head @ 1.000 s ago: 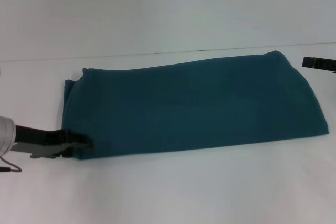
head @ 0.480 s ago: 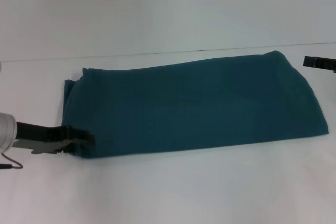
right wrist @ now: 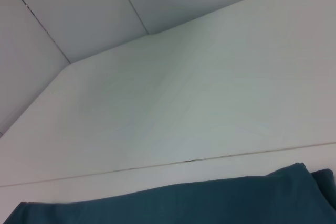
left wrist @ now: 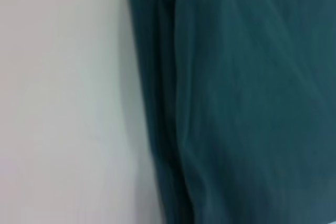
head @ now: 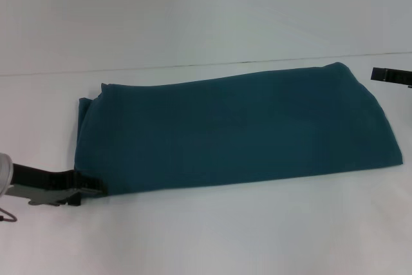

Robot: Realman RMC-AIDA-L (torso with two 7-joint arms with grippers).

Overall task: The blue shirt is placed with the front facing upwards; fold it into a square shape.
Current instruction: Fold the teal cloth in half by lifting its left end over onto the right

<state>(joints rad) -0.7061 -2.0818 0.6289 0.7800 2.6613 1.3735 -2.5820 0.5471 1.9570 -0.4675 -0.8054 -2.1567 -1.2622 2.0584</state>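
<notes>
The blue shirt [head: 238,130] lies on the white table as a long folded band running left to right, plain teal side up, with no lettering showing. My left gripper [head: 98,188] sits low at the band's near left corner, its tip at the cloth's edge. The left wrist view shows the shirt's [left wrist: 252,103] layered folded edge beside bare table. My right gripper [head: 381,75] pokes in at the far right, just beyond the shirt's far right corner and apart from it. The shirt's [right wrist: 184,203] far edge crosses the right wrist view.
The white table [head: 225,236] stretches in front of the shirt and to its left. A seam in the table runs just behind the shirt, and the table goes on beyond it.
My left gripper has drawn back to the left and toward the near edge, from over the shirt's corner to its rim. The shirt and the right gripper have not moved.
</notes>
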